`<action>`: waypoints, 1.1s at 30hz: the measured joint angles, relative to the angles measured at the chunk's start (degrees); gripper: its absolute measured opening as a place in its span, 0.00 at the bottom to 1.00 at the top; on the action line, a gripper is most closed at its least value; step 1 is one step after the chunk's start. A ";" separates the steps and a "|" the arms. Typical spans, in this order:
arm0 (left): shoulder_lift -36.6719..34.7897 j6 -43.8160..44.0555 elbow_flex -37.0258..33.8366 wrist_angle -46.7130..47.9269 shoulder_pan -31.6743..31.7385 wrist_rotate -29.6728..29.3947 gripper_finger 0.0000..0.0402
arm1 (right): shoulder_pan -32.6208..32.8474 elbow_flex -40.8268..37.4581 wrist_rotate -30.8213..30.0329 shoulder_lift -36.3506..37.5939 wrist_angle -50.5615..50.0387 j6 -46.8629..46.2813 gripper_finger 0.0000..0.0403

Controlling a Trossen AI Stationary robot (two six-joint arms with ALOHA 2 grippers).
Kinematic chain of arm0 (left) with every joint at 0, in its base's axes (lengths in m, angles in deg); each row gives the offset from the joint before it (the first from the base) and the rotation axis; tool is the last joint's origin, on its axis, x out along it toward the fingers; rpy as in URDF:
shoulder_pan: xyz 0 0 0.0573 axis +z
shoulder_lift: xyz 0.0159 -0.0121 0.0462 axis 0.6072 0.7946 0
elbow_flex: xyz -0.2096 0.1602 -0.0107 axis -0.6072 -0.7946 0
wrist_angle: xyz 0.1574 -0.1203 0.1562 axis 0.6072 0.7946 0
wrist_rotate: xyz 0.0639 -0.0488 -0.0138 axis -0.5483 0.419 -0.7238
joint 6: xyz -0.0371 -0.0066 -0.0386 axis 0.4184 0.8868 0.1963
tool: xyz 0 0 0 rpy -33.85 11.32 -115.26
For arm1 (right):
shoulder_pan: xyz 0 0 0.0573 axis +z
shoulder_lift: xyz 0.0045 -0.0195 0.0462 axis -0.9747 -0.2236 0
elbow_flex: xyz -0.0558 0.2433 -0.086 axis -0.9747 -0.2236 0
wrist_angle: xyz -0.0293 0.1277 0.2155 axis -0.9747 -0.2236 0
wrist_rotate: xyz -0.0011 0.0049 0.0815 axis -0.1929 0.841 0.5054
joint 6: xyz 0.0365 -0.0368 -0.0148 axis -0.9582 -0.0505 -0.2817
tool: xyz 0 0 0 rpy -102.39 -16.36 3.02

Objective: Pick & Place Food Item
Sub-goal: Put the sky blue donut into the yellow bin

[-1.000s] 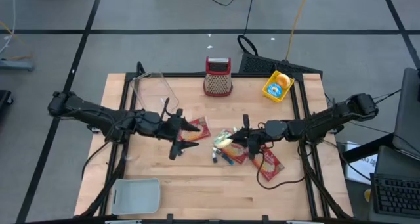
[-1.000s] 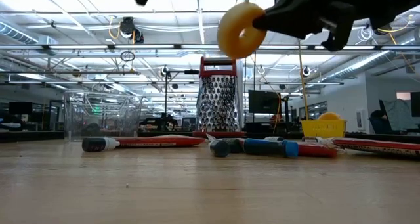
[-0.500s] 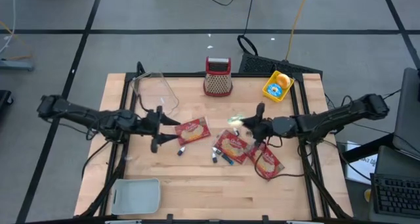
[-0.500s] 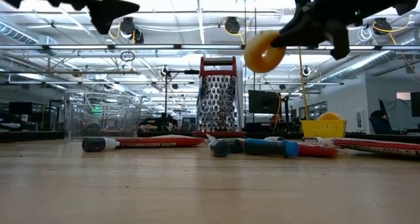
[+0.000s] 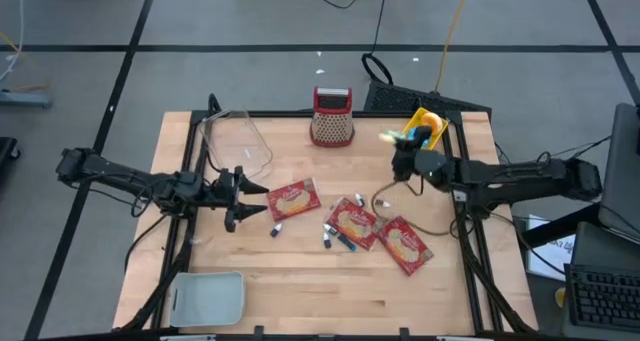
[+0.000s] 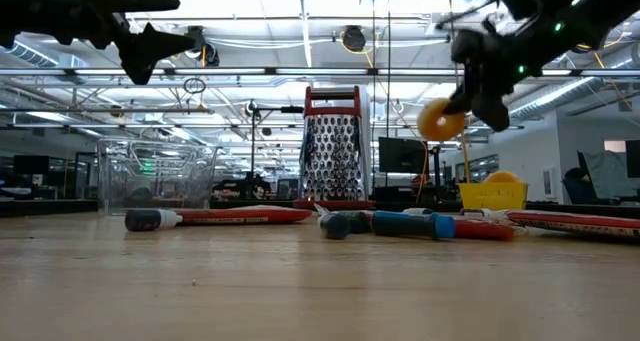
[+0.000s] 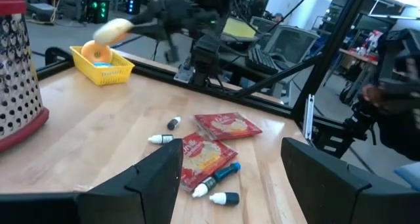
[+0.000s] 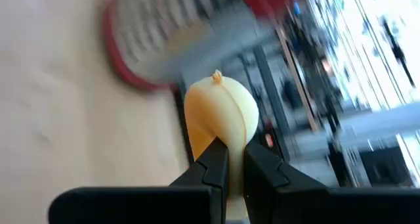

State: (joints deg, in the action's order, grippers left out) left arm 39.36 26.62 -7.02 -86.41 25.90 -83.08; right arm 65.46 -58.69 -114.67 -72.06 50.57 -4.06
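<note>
My right gripper [image 5: 397,147] is shut on a pale yellow, rounded food item [image 8: 220,115]. It holds the item in the air near the table's far right, just beside a yellow basket [image 5: 421,133] that has an orange item in it. The low view shows the food item [image 6: 439,119] well above the tabletop. My left gripper [image 5: 256,200] hangs open with nothing between its fingers at the table's left middle, left of a red packet [image 5: 292,199]. In the left wrist view its fingers [image 7: 157,175] stand wide apart. My right gripper pinches the food item's near end [image 8: 223,140] between its two fingertips. The rounded body, with its small tip, sticks out beyond the fingers. The fingers lie close to level and point toward the table's far edge. The item is lifted clear of the table.
A red-handled metal grater [image 5: 332,116] stands at the far middle and a clear container [image 5: 236,141] at the far left. Two more red packets [image 5: 352,222] [image 5: 405,243] and small tubes [image 5: 336,237] lie mid-table. A grey-blue tray [image 5: 208,296] sits at the near left.
My right gripper has carried the food item from above the packets toward the table's far right, up to the yellow basket, swinging round as it went. My left gripper has drawn back toward the left edge and sunk a little, staying open.
</note>
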 joint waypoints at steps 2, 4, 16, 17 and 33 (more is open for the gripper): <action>0.00 -1.35 0.00 0.08 0.00 0.00 0.65 | -5.73 -1.82 0.06 0.25 2.37 0.37 0.04; 0.00 -3.15 0.00 0.02 0.00 0.00 0.65 | -11.49 -3.76 0.14 0.22 5.35 1.20 0.04; 0.02 -4.15 0.00 0.04 0.00 0.02 0.66 | -23.71 -9.99 0.42 -2.90 9.15 -4.24 0.04; 0.02 -4.14 0.00 0.04 0.00 0.02 0.66 | -23.72 -10.39 0.37 -3.11 9.14 -4.90 0.04; 0.02 -4.14 0.00 0.04 0.00 0.04 0.64 | -30.05 -14.87 6.39 -6.46 13.20 -7.95 0.05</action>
State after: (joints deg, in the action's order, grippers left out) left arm 39.38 22.48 -7.02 -86.37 25.90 -83.04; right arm 35.41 -73.56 -108.28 -78.52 63.77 -12.02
